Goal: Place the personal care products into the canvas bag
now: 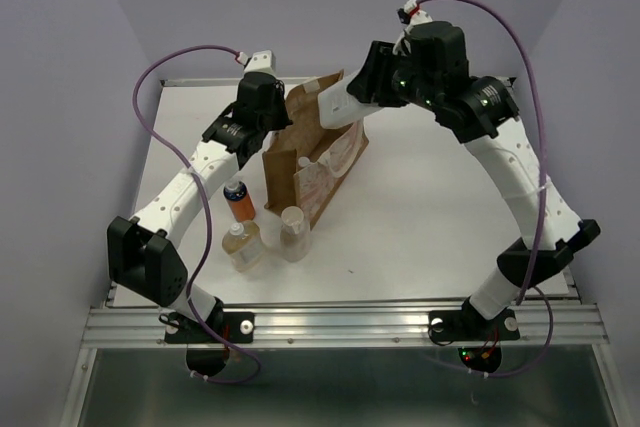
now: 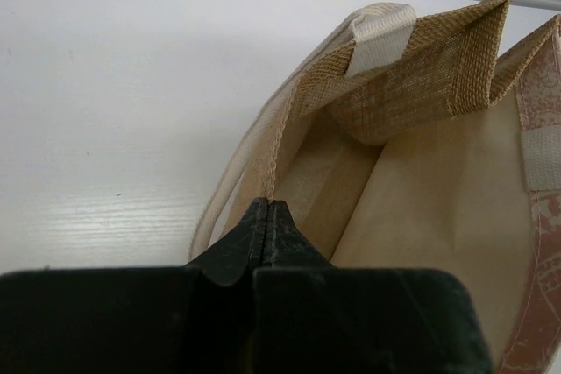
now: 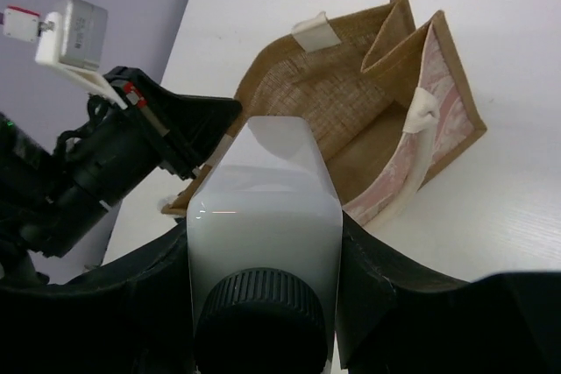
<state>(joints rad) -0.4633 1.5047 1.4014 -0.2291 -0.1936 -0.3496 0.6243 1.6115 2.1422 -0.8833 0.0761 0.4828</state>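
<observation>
The white table (image 1: 430,207) shows a faint wood grain in the wrist views and has a metal rail (image 1: 340,325) along its near edge. The canvas bag (image 1: 310,162) stands on it left of centre, toward the far side. Its mouth is open upward and its white-and-pink printed panel faces right. Three bottles stand upright on the table just in front of the bag. The orange bottle (image 1: 239,200), with a dark blue cap, is by the bag's near left corner. The amber bottle (image 1: 243,245), with a white cap, is nearer the rail. The beige bottle (image 1: 294,233) is just beside it on the right, close to the bag's near end. A small dark speck (image 1: 352,270) lies on the bare surface right of the bottles.
</observation>
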